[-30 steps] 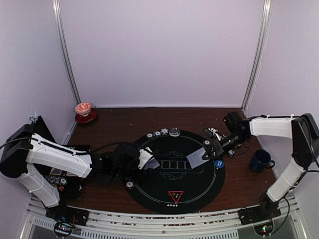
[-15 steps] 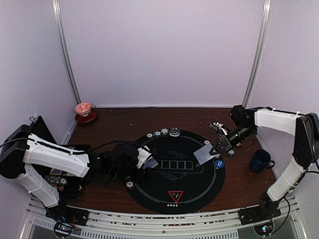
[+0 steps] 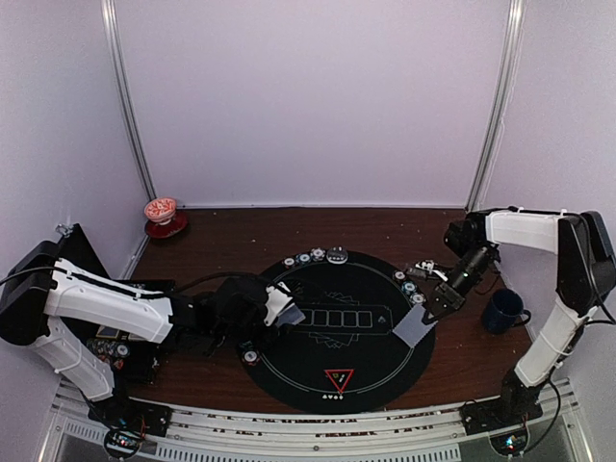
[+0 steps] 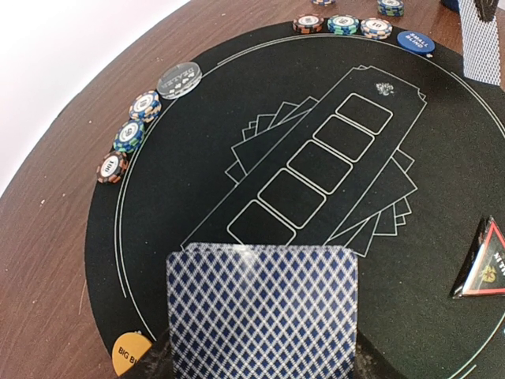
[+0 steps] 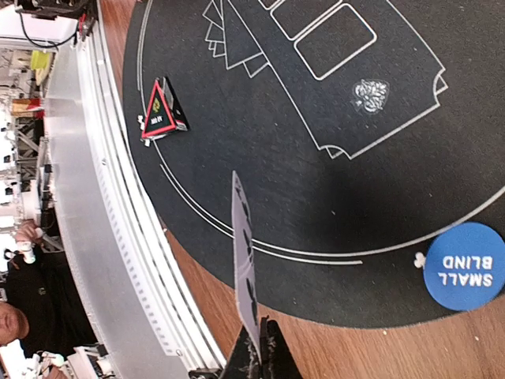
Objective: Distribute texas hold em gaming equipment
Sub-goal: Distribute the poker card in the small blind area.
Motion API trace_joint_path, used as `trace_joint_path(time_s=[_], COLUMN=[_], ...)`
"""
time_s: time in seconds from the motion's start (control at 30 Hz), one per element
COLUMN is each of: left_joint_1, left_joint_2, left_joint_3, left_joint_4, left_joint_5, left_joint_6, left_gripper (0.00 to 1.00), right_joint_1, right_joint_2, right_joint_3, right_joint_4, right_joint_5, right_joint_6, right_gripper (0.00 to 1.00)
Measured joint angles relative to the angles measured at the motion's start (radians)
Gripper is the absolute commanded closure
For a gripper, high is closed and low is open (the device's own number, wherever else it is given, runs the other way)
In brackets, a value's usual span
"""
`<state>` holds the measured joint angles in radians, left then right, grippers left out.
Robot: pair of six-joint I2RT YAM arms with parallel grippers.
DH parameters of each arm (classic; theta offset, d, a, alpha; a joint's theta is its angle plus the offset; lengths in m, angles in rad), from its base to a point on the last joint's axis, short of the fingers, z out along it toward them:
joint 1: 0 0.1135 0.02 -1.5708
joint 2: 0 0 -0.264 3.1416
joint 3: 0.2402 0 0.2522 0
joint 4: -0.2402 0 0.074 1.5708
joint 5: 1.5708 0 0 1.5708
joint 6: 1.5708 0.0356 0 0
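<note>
Since the right hand (image 5: 259, 347) is clamped tight on one short end of the right card (image 5: 245, 268), that card stands out from the fingertips edge-on to the wrist camera. Its long axis runs straight away from the hand. From above it slants from the hand toward the near-left, over the right edge of the mat (image 3: 375, 358), just beside the blue button (image 5: 463, 266).

The left hand (image 3: 277, 310) is closed on the sides of the deck of cards, held back-up and nearly level over the mat's left side. Its free edge faces the row of five printed boxes (image 4: 308, 167). The frame cuts off its near end, so its long axis probably runs out from the hand, but that is not certain.

Beyond the hands, the small gear looks already handed out:
- Three chips (image 4: 129, 136) and a clear puck (image 4: 179, 79) sit along the mat's far-left rim.
- Three more chips (image 4: 343, 24) sit at the right rim.
- The orange button (image 4: 130, 353) lies at the left edge of the mat.
- The red triangle (image 5: 158, 110) stands at the near edge of the mat.

No card lies on the mat or on the bare desk (image 3: 231, 236), and all five boxes are bare. By my reckoning the chips and markers are done and the dealing is what remains, with one card in the right hand and the deck in the left so far.
</note>
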<state>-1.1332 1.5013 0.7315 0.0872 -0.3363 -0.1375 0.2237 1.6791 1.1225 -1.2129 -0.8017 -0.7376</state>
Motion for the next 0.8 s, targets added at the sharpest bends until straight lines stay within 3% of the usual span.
trace_joint_path(time_s=[0.33, 0.8], left_joint_1=[-0.001, -0.001], left_joint_2=[0.003, 0.037], left_joint_3=[0.000, 0.013], left_joint_4=[0.001, 0.001], left_joint_5=[0.000, 0.000], left_joint_6=[0.001, 0.010], left_gripper=[0.49, 0.49], right_joint_1=[-0.001, 0.027], right_joint_2=[0.011, 0.085], right_joint_3=[-0.002, -0.002], right_joint_4=[-0.016, -0.080], right_joint_5=[0.104, 0.125], right_joint_6=[-0.054, -0.132], right_gripper=[1.00, 0.98])
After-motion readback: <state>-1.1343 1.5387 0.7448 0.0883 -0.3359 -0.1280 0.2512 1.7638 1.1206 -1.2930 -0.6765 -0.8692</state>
